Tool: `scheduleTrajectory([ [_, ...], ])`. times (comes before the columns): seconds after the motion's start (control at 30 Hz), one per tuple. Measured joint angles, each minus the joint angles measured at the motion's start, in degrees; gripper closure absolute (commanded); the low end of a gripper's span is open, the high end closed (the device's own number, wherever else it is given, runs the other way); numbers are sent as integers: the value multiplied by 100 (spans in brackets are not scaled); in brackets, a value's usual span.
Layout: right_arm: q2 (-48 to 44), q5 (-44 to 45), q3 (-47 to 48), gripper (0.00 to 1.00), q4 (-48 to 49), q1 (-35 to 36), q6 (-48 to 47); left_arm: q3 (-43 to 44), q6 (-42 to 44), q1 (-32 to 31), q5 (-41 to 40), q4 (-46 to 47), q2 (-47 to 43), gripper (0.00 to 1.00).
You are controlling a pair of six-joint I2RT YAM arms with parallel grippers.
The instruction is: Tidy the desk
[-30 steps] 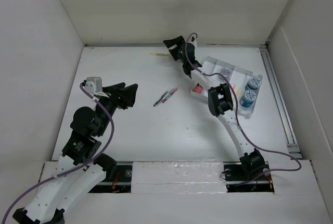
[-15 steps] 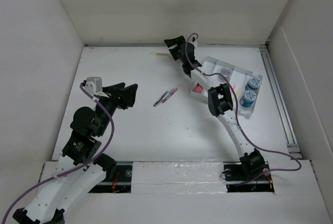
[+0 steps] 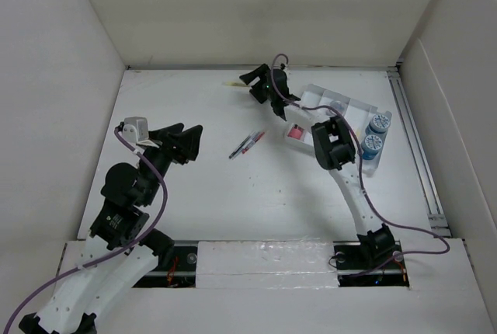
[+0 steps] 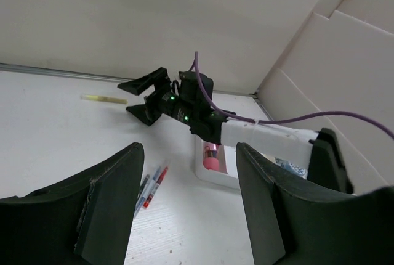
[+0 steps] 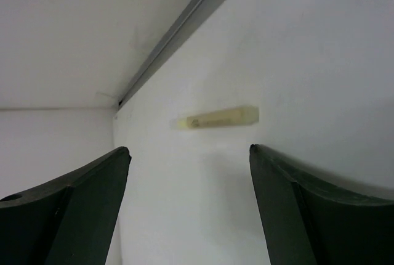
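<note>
Top view: the desk lies flat between white walls, with the tray at its far right. Pens lie left of the tray, and a yellow stick lies farther left. The right claw hangs wide between tray and stick. The left claw, well left of the tray, is wide.

Left wrist: its own claw gapes toward the tray.

Right wrist: the stick lies ahead of the wide claw.
</note>
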Motion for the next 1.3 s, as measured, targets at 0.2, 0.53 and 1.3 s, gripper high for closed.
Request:
scheduleTrajectory([
  [0.2,-2848,70,-4631,16,990,444,-603,-2,15,0,-24,0,-48,42],
  [0.53,-3469,-15,-4538,55,1239,608,-1784,-2,15,0,-22,0,-48,42],
  [1.3,363,-599,1200,100,-1569,197,-1561,-2,13,0,52,0,-37,42],
])
